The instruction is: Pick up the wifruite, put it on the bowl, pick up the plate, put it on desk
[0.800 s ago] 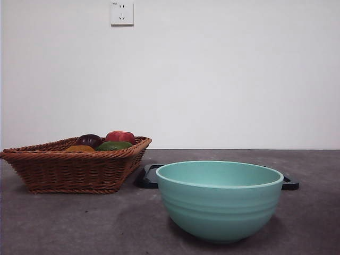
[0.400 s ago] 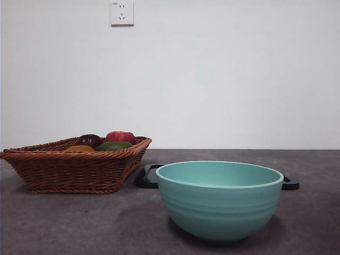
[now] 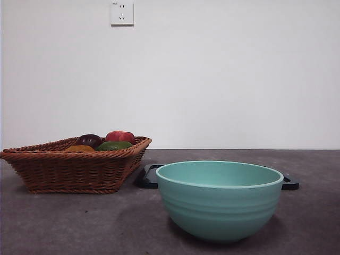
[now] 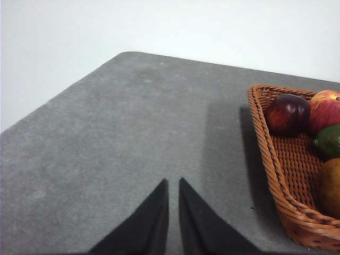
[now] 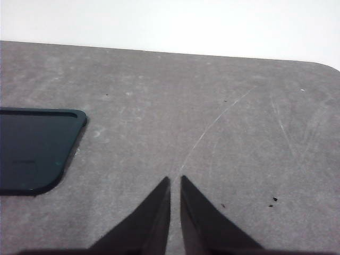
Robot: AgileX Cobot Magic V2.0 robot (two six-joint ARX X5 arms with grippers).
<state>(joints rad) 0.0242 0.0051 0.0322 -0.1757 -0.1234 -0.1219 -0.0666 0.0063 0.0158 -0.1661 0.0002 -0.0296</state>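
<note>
Looking for writing, I find only a tiny dark mark on the white wall socket, too small to read; nothing else carries a label. My wifruite lies in the wicker basket near its front rim, a dull brownish-orange oval; from the front only a low sliver of it clears the weave, and its full shape is plain in no view. Beside it in the basket sit a dark purple fruit, a red fruit that may be an apple, and a green one. The mint-green bowl stands upright on the desk, ridged around its outside, nearer the front camera than the basket and apart from it. Behind the bowl lies a flat dark plate with rounded corners; my right wrist view shows two corners of it and faint scratches on the desk, neither clear from the front. My left gripper hangs over bare desk beside the basket, jaws nearly together with a thin slit between them. My right gripper hangs over desk beside the plate, jaws equally narrow, holding nothing.
</note>
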